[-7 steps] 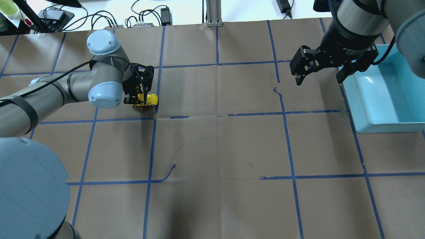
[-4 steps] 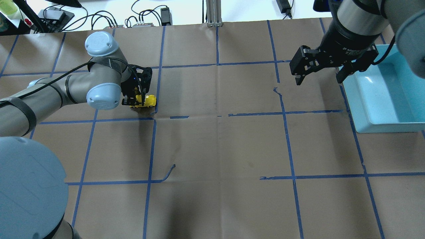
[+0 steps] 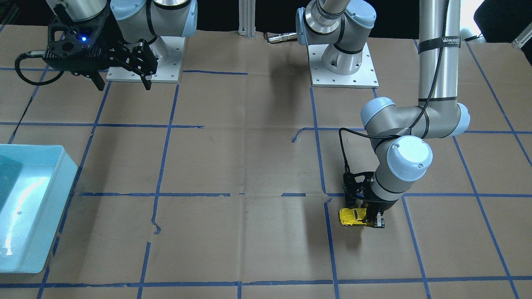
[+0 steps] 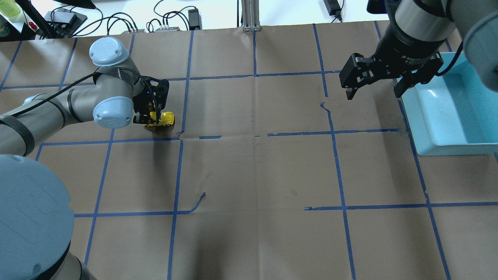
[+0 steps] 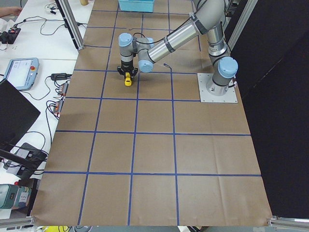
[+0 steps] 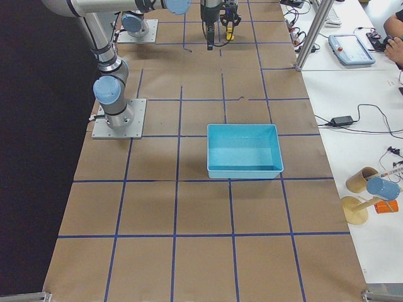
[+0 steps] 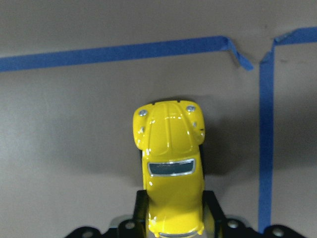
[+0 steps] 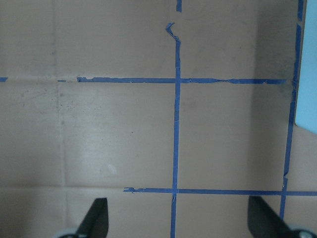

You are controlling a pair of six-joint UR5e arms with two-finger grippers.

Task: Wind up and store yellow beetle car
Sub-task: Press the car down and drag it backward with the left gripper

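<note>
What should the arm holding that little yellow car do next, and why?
Probably drag the yellow beetle car backward along the table, wheels down. The left gripper is shut on its rear, and its nose points away from the gripper, so a backward pull should wind it.

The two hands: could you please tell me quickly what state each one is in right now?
Left hand: closed on the yellow car.
Right hand: open, holding nothing.
</note>
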